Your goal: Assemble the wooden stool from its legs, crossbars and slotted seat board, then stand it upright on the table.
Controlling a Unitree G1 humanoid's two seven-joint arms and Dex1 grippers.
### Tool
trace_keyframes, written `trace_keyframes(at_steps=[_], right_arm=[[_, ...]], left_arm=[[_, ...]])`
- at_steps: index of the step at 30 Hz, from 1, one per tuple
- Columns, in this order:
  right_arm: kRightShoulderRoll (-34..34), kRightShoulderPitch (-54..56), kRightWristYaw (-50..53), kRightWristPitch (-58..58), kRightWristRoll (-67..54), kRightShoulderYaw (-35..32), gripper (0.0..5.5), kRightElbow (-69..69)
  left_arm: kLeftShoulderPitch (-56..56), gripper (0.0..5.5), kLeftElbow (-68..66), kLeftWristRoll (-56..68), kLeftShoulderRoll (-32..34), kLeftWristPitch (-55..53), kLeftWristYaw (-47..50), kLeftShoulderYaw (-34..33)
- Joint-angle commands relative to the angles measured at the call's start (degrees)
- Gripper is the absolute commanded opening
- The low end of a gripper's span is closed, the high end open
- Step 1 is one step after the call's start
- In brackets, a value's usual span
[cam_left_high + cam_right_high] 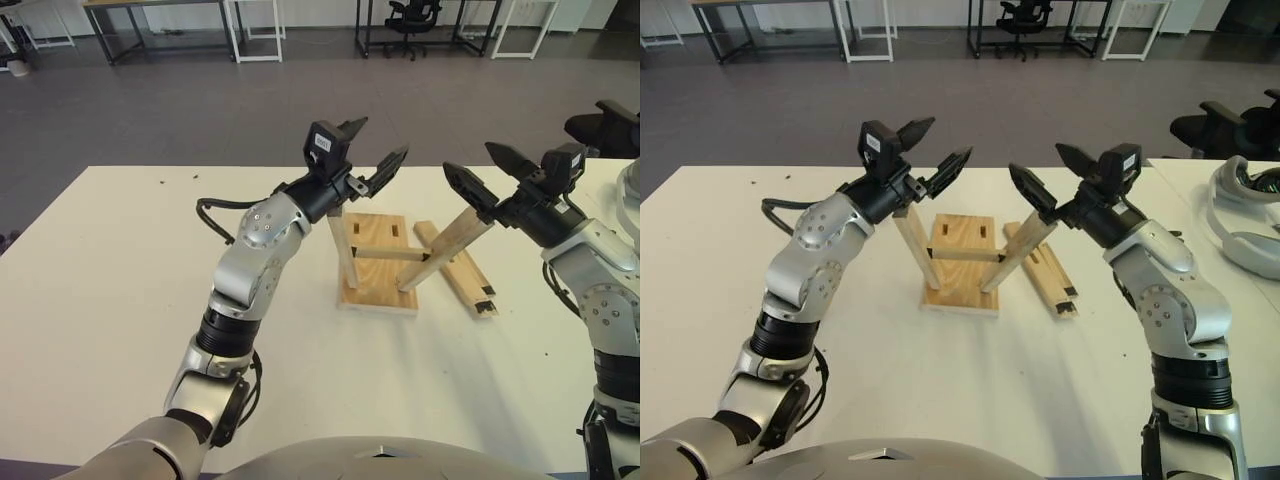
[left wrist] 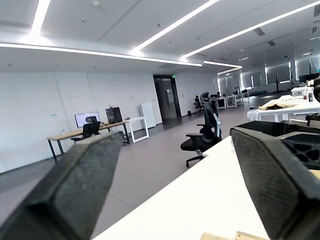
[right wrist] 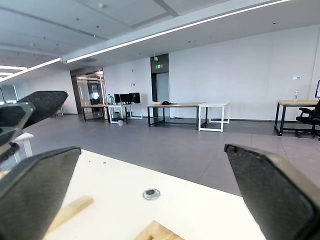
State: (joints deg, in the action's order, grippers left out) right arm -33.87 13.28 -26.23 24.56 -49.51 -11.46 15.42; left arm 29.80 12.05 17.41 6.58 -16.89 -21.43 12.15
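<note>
**Both jaws are hanging released above the half-built stool**

You are looking at the slotted seat board (image 1: 380,288) lying flat near the middle of the white worktop (image 1: 120,260). Two legs are standing up out of it: the left leg (image 1: 345,250) is leaning slightly, and the right leg (image 1: 440,255) is slanting out towards your right arm. A crossbar (image 1: 390,254) is running between them.

Just beside the board on its right, loose wooden pieces (image 1: 462,272) are lying flat on the worktop.

Your left gripper (image 1: 380,138) is hovering over the top of the left leg, with its jaws spread wide and gripping nothing. Your right gripper (image 1: 468,158) is hovering at the top end of the right leg, and its jaws are likewise spread and gripping nothing.
</note>
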Motion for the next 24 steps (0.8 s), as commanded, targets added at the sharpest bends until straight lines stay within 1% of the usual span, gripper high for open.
trace_keyframes(at_steps=[1,4,6,7,9,11,12,13,14,15,16,18,19,20,22,23,24], right_arm=[[3.3,-1.1,1.1,5.9,-3.4,1.3,5.36,0.4],[3.8,4.7,2.9,6.6,-8.8,-4.6,5.36,-2.6],[3.2,8.5,5.0,4.1,-5.4,-7.5,5.36,-9.4],[2.4,9.3,5.4,2.9,-2.1,-7.4,5.36,-13.1],[0.0,8.5,3.7,0.2,7.4,-3.1,5.36,-18.4],[-2.4,3.0,-4.5,1.4,13.9,7.5,5.36,-15.0],[-3.3,0.4,-8.4,2.0,14.7,11.0,5.36,-11.5],[-2.7,-1.0,-9.5,3.9,14.4,13.7,5.36,-7.6],[-0.6,-1.1,-8.8,6.0,13.7,16.0,5.36,-3.6],[1.5,-0.8,-7.7,7.8,13.2,17.8,5.36,-0.6],[5.2,1.1,-5.5,10.0,13.2,21.0,5.36,1.6],[11.0,5.4,-2.7,13.4,16.3,27.7,5.36,2.2],[12.2,7.1,-2.1,14.1,18.2,29.7,5.36,1.6],[11.8,8.2,-1.9,13.8,20.3,29.8,5.36,0.4],[7.6,11.1,-0.4,10.2,27.0,26.7,5.36,-7.0],[4.6,12.7,0.0,6.9,32.0,26.6,5.36,-11.9],[0.9,14.2,-0.2,2.0,38.3,28.5,5.36,-17.5]], left_arm=[[-0.7,3.94,-6.9,-0.8,0.0,-4.0,-0.2,-0.6],[6.9,3.94,-3.2,5.0,0.3,-5.5,0.2,-7.9],[11.4,3.94,-0.9,10.2,2.0,-7.2,0.3,-14.2],[13.3,3.94,0.8,13.4,3.3,-8.6,0.4,-17.5],[15.4,3.94,3.9,18.0,5.9,-11.2,0.3,-21.6],[10.3,3.94,8.7,21.2,14.7,-14.9,-5.5,-25.2],[6.1,3.94,10.7,21.7,19.5,-16.3,-9.1,-26.6],[-1.6,3.94,12.0,21.7,26.2,-17.7,-15.2,-29.5],[-9.9,3.94,12.5,21.9,31.8,-18.9,-21.7,-33.0],[-16.3,3.94,12.9,22.4,35.8,-19.7,-26.7,-35.8],[-22.5,3.94,13.1,21.9,38.8,-19.4,-31.3,-38.0],[-29.3,3.94,16.0,21.4,40.9,-18.6,-35.2,-38.1],[-31.3,3.94,17.9,20.8,41.4,-18.2,-35.8,-36.2],[-33.0,3.94,19.7,19.0,41.7,-17.3,-35.7,-33.0],[-35.1,3.94,20.6,10.3,42.5,-14.2,-34.0,-22.8],[-35.8,3.94,20.7,5.8,43.0,-12.8,-32.9,-18.2],[-36.1,3.94,20.3,1.2,43.5,-11.3,-32.1,-13.5]])
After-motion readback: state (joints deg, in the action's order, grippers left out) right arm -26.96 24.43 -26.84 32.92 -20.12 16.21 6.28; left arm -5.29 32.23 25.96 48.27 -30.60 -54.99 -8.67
